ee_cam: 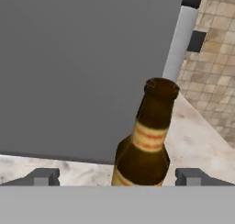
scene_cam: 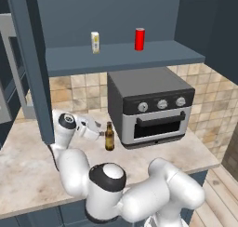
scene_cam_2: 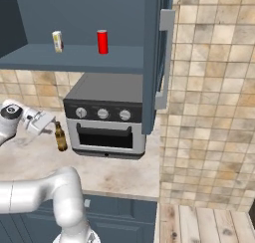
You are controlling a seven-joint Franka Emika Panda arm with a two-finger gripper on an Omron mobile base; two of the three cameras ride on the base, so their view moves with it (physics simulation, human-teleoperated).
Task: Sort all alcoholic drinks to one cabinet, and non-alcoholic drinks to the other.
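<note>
A brown beer bottle [scene_cam: 109,137] [scene_cam_2: 61,137] stands upright on the marble counter, just left of the oven. My gripper [scene_cam: 99,133] [scene_cam_2: 49,129] sits level with the bottle, right beside it and open. In the hand view the bottle [ee_cam: 146,142] rises between the two spread fingertips [ee_cam: 43,176], and neither touches it. On the shelf of the open wall cabinet [scene_cam: 125,56] [scene_cam_2: 74,60] a red can [scene_cam: 140,39] [scene_cam_2: 102,42] and a cream-white can [scene_cam: 95,42] [scene_cam_2: 58,41] stand upright, a little apart.
A grey toaster oven [scene_cam: 151,107] [scene_cam_2: 107,117] stands on the counter to the right of the bottle, its side wall [ee_cam: 82,67] close behind it. The cabinet's open doors [scene_cam: 30,68] [scene_cam_2: 154,58] hang out over the counter on both sides. Tiled wall lies behind.
</note>
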